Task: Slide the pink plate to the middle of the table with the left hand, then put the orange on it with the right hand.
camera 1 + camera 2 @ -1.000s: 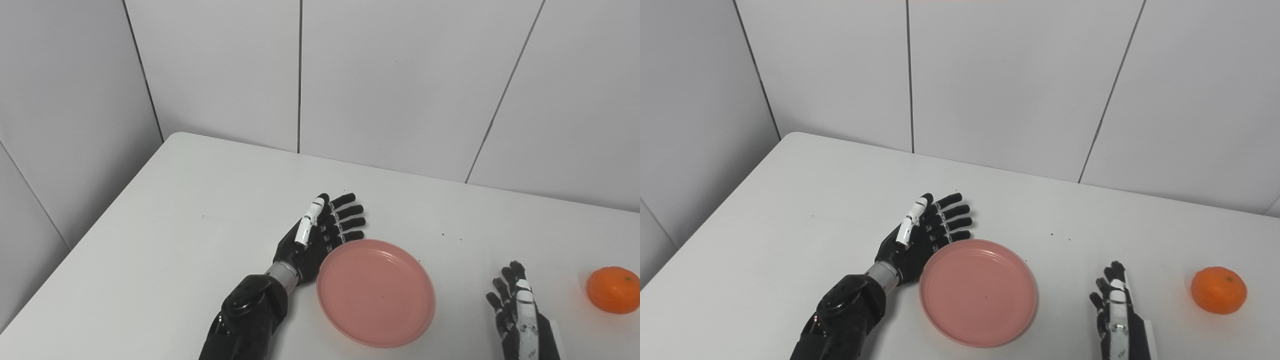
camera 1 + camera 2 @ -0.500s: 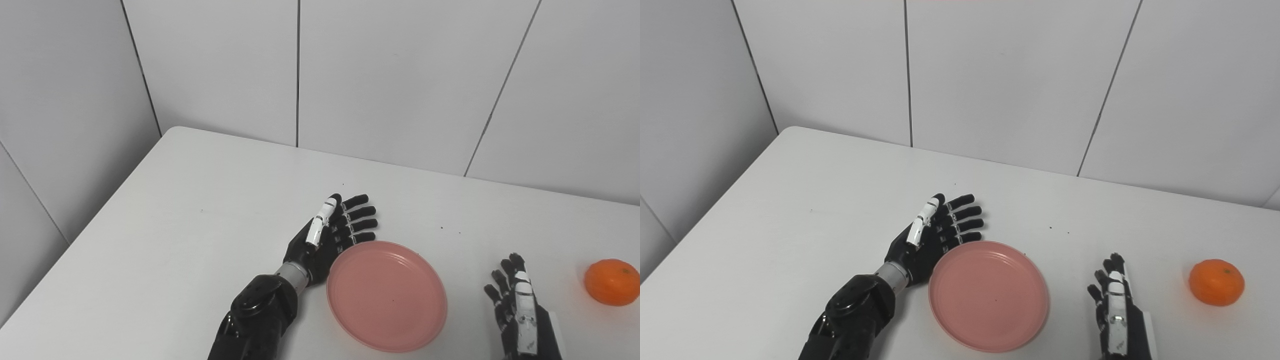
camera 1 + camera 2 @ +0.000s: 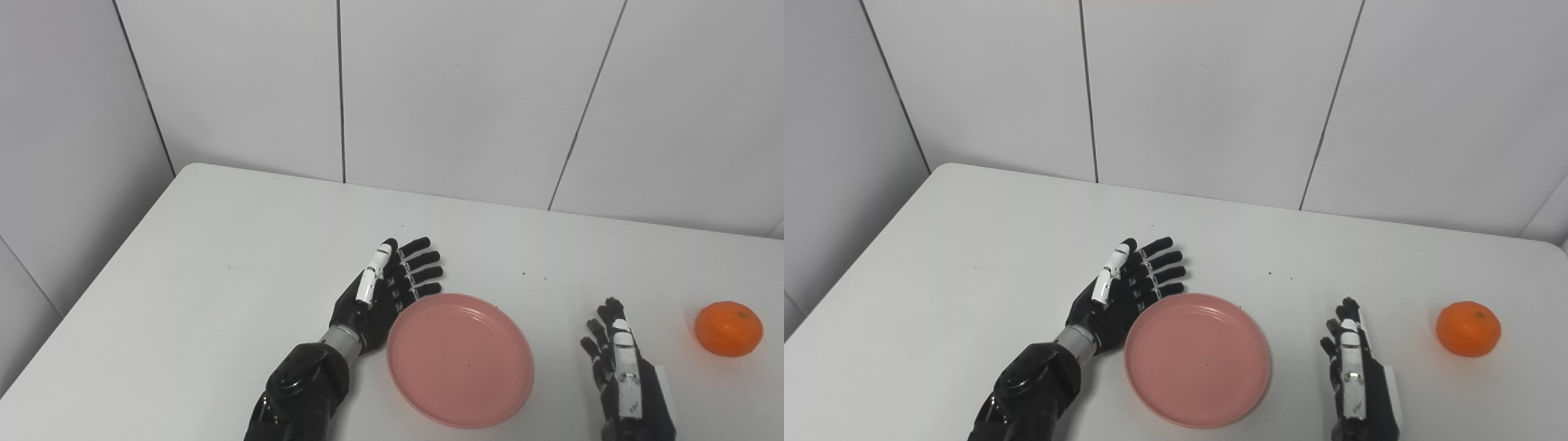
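The pink plate [image 3: 460, 358] lies flat and empty on the white table [image 3: 245, 245], near its front. My left hand [image 3: 387, 288] is open, fingers straight, its edge against the plate's left rim. The orange [image 3: 728, 328] sits on the table at the far right, apart from both hands. My right hand [image 3: 618, 367] is open and empty, fingers pointing away, between the plate and the orange, touching neither. In the right eye view the plate [image 3: 1197, 357], the left hand [image 3: 1127, 288], the right hand [image 3: 1350, 361] and the orange [image 3: 1468, 328] show the same layout.
White wall panels [image 3: 459, 92] stand behind the table's far edge. The table's left edge runs diagonally down the left side of the picture. Bare tabletop lies to the left of my left hand and behind the plate.
The whole picture has shifted, so the camera has moved. The left hand stays against the plate's left rim and the right hand stays open beside it; the plate has slid a little to the right.
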{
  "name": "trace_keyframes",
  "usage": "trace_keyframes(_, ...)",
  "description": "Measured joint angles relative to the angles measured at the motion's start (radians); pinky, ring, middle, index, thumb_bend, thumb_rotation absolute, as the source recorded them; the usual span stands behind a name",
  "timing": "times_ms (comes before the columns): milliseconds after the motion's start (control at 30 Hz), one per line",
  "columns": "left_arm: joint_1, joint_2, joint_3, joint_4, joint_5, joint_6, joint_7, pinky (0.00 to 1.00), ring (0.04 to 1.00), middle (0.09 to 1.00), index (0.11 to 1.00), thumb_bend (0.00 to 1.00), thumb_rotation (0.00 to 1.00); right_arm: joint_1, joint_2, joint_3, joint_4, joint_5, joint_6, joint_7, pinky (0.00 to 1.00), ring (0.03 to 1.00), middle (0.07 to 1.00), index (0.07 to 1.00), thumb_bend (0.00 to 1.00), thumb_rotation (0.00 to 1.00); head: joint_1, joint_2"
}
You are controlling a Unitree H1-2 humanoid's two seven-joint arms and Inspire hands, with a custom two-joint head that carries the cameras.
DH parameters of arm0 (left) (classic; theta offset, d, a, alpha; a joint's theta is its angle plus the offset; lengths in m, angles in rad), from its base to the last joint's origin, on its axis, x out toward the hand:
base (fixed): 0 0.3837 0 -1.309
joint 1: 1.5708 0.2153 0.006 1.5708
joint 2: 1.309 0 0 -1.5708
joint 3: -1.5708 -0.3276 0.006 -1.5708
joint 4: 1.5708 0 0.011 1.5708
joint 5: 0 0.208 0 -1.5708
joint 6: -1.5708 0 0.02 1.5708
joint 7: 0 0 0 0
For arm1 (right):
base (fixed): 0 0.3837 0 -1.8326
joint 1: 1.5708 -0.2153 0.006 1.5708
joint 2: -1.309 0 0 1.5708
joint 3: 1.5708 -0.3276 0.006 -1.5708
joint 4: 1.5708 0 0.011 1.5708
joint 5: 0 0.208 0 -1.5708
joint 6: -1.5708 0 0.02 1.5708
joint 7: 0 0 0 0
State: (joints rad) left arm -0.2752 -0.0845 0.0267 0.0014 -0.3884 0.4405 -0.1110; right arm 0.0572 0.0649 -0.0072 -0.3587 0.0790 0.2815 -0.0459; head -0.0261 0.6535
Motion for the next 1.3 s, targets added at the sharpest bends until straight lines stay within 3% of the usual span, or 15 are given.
trace_keyframes(367, 0.003, 0.0, 0.023, -0.001, -0.001, -0.002, -0.018, 0.76, 0.787, 0.796, 0.786, 0.32, 1.0, -0.015, -0.001, -0.001, 0.001, -0.016, 0.0, -0.008, 0.92, 0.934, 0.953, 0.953, 0.3, 1.0, -0.077, -0.006)
trace_keyframes(600, 0.003, 0.001, 0.042, 0.017, -0.001, -0.028, -0.046, 0.76, 0.795, 0.806, 0.792, 0.34, 1.0, -0.054, -0.027, -0.01, 0.001, -0.034, -0.004, -0.007, 0.89, 0.929, 0.95, 0.95, 0.34, 1.0, -0.155, -0.014)
trace_keyframes(867, 0.003, 0.008, 0.049, 0.038, -0.001, -0.067, -0.068, 0.75, 0.786, 0.795, 0.786, 0.34, 1.0, -0.075, -0.051, -0.033, -0.007, -0.065, -0.019, -0.01, 0.88, 0.914, 0.935, 0.933, 0.37, 0.99, -0.184, -0.015)
trace_keyframes(1033, 0.004, 0.008, 0.054, 0.037, -0.001, -0.067, -0.066, 0.75, 0.79, 0.801, 0.792, 0.33, 1.0, -0.108, -0.102, -0.042, -0.037, -0.166, -0.021, -0.016, 0.84, 0.878, 0.905, 0.905, 0.38, 0.87, -0.251, -0.023)
trace_keyframes(1100, 0.006, 0.008, 0.058, 0.038, -0.008, -0.067, -0.067, 0.75, 0.793, 0.804, 0.797, 0.33, 1.0, -0.122, -0.14, -0.043, -0.053, -0.218, -0.021, -0.015, 0.82, 0.873, 0.9, 0.902, 0.39, 0.82, -0.314, -0.034)
trace_keyframes(1167, 0.009, 0.011, 0.062, 0.039, -0.02, -0.071, -0.072, 0.76, 0.798, 0.809, 0.804, 0.33, 1.0, -0.133, -0.178, -0.049, -0.059, -0.254, -0.021, -0.014, 0.83, 0.887, 0.902, 0.902, 0.44, 0.77, -0.314, -0.034)
trace_keyframes(1300, 0.01, 0.02, 0.072, 0.055, -0.033, -0.085, -0.095, 0.78, 0.804, 0.811, 0.807, 0.33, 1.0, -0.139, -0.235, -0.05, -0.063, -0.381, -0.021, -0.016, 0.76, 0.842, 0.865, 0.874, 0.55, 0.81, -0.379, -0.054)
